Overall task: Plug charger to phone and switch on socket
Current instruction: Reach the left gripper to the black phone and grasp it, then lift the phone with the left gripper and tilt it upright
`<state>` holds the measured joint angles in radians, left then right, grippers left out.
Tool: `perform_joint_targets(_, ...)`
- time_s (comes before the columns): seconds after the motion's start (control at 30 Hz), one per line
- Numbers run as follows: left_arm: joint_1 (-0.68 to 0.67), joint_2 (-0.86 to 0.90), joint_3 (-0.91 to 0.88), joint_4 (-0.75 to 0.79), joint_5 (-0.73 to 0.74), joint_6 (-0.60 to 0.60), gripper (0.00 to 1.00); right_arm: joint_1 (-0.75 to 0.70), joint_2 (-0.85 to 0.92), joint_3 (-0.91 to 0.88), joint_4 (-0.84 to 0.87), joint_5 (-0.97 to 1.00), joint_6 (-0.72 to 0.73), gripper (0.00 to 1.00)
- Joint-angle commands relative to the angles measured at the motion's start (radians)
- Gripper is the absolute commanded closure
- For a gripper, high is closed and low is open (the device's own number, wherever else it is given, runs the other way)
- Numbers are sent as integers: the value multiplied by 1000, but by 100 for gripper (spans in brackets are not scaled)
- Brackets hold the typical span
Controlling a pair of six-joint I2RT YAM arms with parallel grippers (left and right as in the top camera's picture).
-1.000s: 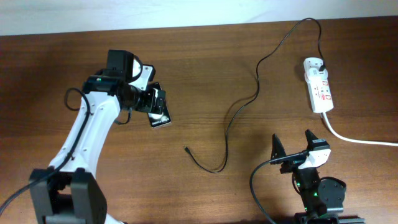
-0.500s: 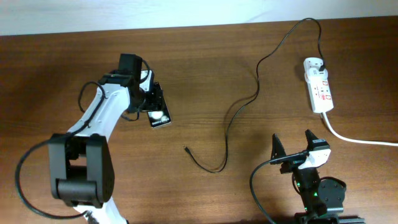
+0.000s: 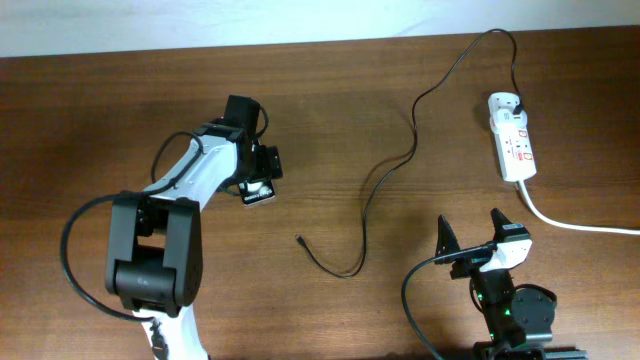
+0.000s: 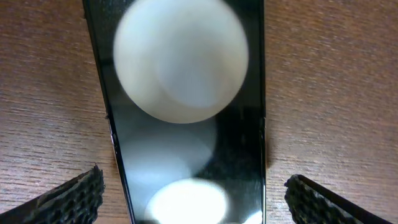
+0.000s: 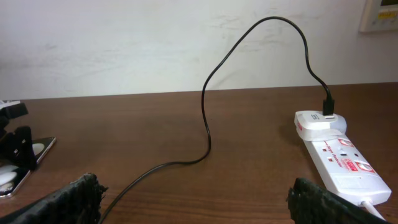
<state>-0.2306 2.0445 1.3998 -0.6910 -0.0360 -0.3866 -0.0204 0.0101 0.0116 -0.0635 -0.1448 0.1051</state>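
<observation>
The phone (image 3: 258,194) lies flat on the table, mostly under my left gripper (image 3: 263,165). In the left wrist view the phone (image 4: 186,93) fills the middle, and the open left gripper (image 4: 196,199) has a finger on each side of it, with bare wood between fingers and phone. The charger (image 3: 380,180) runs from the socket (image 3: 512,140) in loops to its free plug tip (image 3: 298,238) on the table. My right gripper (image 3: 470,232) is open and empty near the front edge. The right wrist view shows the right gripper (image 5: 199,202), charger (image 5: 208,124), socket (image 5: 339,158) and phone (image 5: 28,165).
The socket's thick white cord (image 3: 570,222) runs off to the right edge. A pale wall (image 3: 300,20) bounds the table at the back.
My left arm has come down, and its gripper now sits over the phone. The phone, charger, socket and right arm have not moved.
</observation>
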Motion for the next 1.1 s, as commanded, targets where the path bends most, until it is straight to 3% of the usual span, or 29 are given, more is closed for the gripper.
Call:
perform_joint_targets(0.0,-2,45,7,2,-25,-25,5,8,-6,-6,-3,-5,3,1)
perform_joint_targets(0.27,-7,100,6,-69,64,-24,16,8,-6,-6,-3,-5,3,1)
perform_joint_targets(0.5,-61,100,6,-210,77,-24,16,8,-6,-6,-3,-5,3,1)
perform_joint_targets(0.57,-72,100,6,-216,57,-24,3,8,-6,-6,-3,-5,3,1)
perform_joint_targets(0.67,-59,100,6,-177,1,-24,1,8,-6,-6,-3,-5,3,1)
perform_joint_targets(0.9,23,100,6,89,-35,-25,0,8,-6,-6,-3,-5,3,1)
perform_joint_targets(0.93,19,100,6,89,-32,-25,6,8,-6,-6,-3,-5,3,1)
perform_joint_targets(0.97,8,100,6,75,-32,-24,24,8,-6,-6,-3,-5,3,1)
perform_joint_targets(1.07,-32,100,5,30,-32,-24,27,8,-6,-6,-3,-5,3,1)
